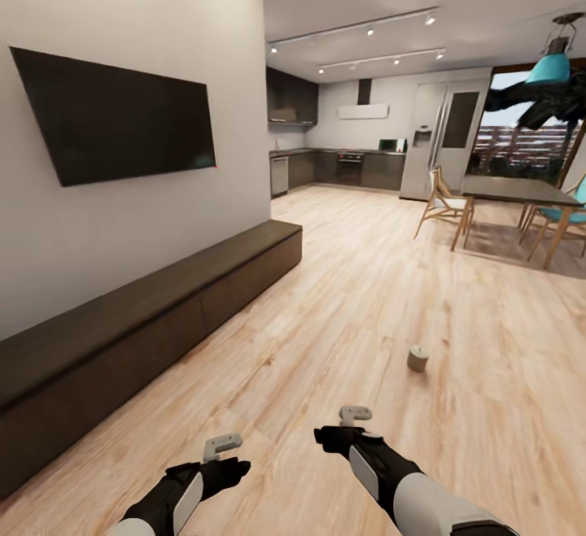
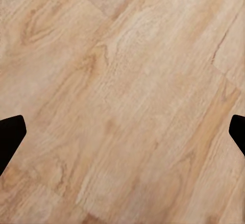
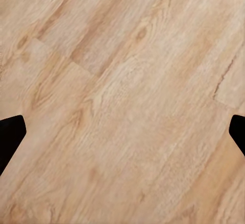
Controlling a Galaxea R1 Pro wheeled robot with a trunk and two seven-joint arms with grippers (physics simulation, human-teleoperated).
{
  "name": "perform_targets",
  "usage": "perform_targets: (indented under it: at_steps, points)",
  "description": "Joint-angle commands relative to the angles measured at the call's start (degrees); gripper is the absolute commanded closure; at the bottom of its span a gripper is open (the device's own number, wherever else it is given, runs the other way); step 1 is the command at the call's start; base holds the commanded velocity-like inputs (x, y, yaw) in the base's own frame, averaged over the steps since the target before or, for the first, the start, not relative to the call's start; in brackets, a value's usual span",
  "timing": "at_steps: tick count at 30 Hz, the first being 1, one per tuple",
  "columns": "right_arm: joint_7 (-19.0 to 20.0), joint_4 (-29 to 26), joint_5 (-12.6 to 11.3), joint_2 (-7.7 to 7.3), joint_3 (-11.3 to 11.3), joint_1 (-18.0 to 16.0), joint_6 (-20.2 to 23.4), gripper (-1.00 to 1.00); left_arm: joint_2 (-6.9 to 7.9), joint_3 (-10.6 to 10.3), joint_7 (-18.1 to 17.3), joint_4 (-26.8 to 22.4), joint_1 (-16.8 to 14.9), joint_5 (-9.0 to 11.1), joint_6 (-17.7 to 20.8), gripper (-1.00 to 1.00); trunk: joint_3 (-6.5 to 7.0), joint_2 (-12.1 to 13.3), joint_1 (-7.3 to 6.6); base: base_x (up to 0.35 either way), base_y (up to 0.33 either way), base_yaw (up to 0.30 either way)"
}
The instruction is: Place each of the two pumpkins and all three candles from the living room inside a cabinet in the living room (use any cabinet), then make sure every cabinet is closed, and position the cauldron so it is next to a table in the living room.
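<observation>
Meanwhile, both tools, left (image 1: 221, 444) and right (image 1: 355, 416), hang low over the floor (image 1: 366, 292), fingers (image 2: 10, 137) spread wide and empty, apparently in transit; the cabinet (image 1: 146, 333) sits shut along the wall, a small pale cylinder (image 1: 417, 358) ahead.

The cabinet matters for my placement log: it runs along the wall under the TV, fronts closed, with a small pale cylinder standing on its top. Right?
Not quite. The cabinet does run along the wall under the TV, with no front standing open in the head view, but the small pale cylinder stands on the wooden floor, well clear of the cabinet.
</observation>
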Motion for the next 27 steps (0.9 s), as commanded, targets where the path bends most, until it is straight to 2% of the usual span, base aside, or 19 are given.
perform_targets:
  at_steps: [1,13,27]
  points:
    - [0.1,-0.1,-0.5,-0.02,0.2,0.0,0.3,-1.0,-0.05,0.3,-0.1,-0.1,0.0,0.3,0.5,-1.0,-0.1,0.0,0.0,0.093,-0.26,0.261]
    - [0.0,-0.1,-0.5,0.05,0.2,0.0,0.1,-1.0,-0.05,0.3,-0.1,-0.1,0.0,0.3,0.5,-1.0,-0.23,0.0,0.0,0.113,-0.253,0.283]
    - [-0.1,-0.1,-0.5,0.15,0.2,0.0,0.1,-1.0,-0.12,0.3,-0.1,-0.1,0.0,0.3,0.5,-1.0,-0.23,0.0,0.0,0.18,-0.177,0.294]
